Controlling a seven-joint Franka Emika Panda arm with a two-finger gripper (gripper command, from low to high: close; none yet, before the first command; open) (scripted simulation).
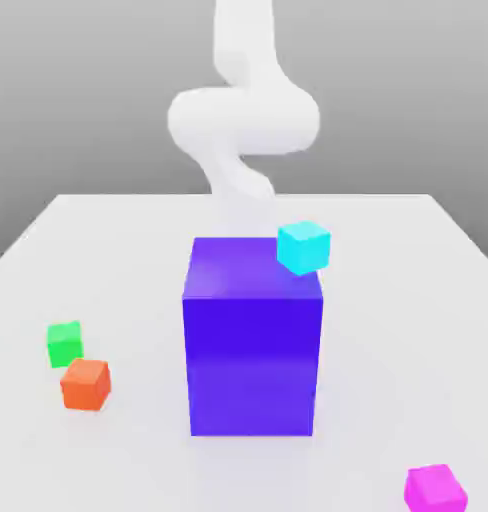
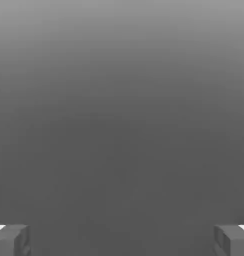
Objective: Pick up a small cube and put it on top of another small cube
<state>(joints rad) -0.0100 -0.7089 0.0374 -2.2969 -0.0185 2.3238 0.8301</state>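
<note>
The small magenta-pink cube (image 1: 434, 488) lies on the white table near the front edge, at the exterior view's right. The small bright green cube (image 1: 64, 343) sits far from it at the exterior view's left, about mid-depth. The white arm (image 1: 243, 120) rises behind the big purple-blue block (image 1: 253, 350), well away from both cubes. In the hand view my gripper (image 2: 122, 240) is open: its two grey fingertips (image 2: 11, 240) stand far apart with nothing between them, facing a plain grey background.
An orange cube (image 1: 85, 384) lies just in front of the green one. A cyan cube (image 1: 304, 247) shows at the big block's top far-right corner. The block stands in the table's middle, between the two task cubes. White table (image 1: 388, 330) spreads around it.
</note>
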